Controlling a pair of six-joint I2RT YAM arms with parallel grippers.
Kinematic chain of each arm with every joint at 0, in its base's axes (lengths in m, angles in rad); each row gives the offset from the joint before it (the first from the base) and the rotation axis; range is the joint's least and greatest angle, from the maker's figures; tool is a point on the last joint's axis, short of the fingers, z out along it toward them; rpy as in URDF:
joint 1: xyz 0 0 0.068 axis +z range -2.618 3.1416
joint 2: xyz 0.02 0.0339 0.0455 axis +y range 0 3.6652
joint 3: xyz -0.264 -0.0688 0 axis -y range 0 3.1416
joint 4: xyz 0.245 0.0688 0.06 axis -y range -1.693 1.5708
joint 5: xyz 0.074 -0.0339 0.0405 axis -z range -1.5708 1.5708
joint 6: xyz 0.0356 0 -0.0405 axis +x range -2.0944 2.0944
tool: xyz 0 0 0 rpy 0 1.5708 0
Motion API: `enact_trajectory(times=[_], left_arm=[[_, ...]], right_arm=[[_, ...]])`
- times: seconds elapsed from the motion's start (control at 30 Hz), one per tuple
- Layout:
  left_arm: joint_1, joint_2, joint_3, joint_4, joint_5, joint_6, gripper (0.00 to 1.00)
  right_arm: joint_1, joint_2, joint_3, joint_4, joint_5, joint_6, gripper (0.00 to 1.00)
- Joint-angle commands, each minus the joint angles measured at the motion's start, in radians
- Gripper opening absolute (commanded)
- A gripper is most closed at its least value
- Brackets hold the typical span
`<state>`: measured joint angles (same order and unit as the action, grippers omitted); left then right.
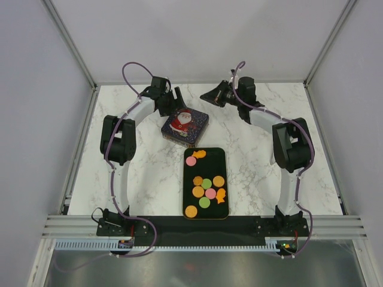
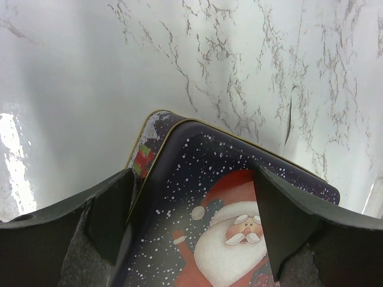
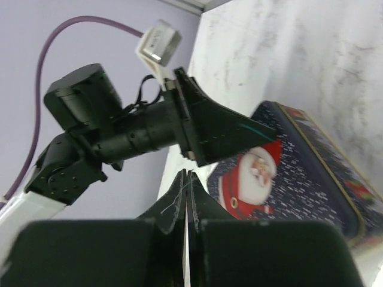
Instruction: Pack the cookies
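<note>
The left gripper (image 2: 191,215), jaws spread and empty, hangs over a corner of the closed Santa tin (image 2: 197,179). The right gripper (image 3: 187,191) is clenched on nothing, near the tin. The cookies (image 1: 206,185) lie on a black tray (image 1: 206,164) on the marble worktop (image 1: 251,161), between tin and arm bases.

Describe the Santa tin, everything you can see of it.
The tin is a rounded-corner rectangle, dark blue with white snow dots, a Santa on its lid and a gold-coloured rim; it looks like metal. It lies flat on the marble table, turned askew, just beyond the black tray. In the left wrist view some of the tin's patterned side shows at one corner. The open left gripper straddles its far corner; whether the fingers touch it cannot be told.
</note>
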<state>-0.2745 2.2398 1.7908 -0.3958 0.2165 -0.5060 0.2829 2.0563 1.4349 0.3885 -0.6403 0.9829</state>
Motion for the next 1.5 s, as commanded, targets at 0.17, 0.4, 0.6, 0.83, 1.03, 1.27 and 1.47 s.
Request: enact_trajectory(times=[0.17,0.4,0.6,0.83,1.03,1.27,1.47], left_arm=[[-0.008,0.055,-0.001,-0.112,-0.04,0.075,0.87],[-0.009,0.055,-0.001,-0.113,-0.04,0.072,0.87],[-0.008,0.044,-0.002,-0.115,-0.045,0.078,0.88],[0.008,-0.006,0.042,-0.117,-0.046,0.101,0.91],[0.043,-0.135,0.111,-0.118,-0.058,0.103,0.92],[-0.015,-0.437,-0.065,-0.11,-0.124,0.06,0.93],[-0.083,-0.748,-0.424,-0.046,-0.14,0.04,0.93]], right_arm=[[0.039,0.223,0.019,0.32,-0.091,0.186,0.0],[0.039,0.326,-0.083,0.486,-0.098,0.261,0.0],[0.036,0.269,-0.074,0.463,-0.102,0.24,0.0],[0.022,0.145,0.007,0.256,-0.095,0.117,0.02],[-0.005,-0.024,0.053,0.022,-0.033,-0.07,0.31],[-0.024,-0.339,-0.094,-0.218,0.146,-0.289,0.98],[-0.03,-0.685,-0.345,-0.345,0.321,-0.397,0.98]])
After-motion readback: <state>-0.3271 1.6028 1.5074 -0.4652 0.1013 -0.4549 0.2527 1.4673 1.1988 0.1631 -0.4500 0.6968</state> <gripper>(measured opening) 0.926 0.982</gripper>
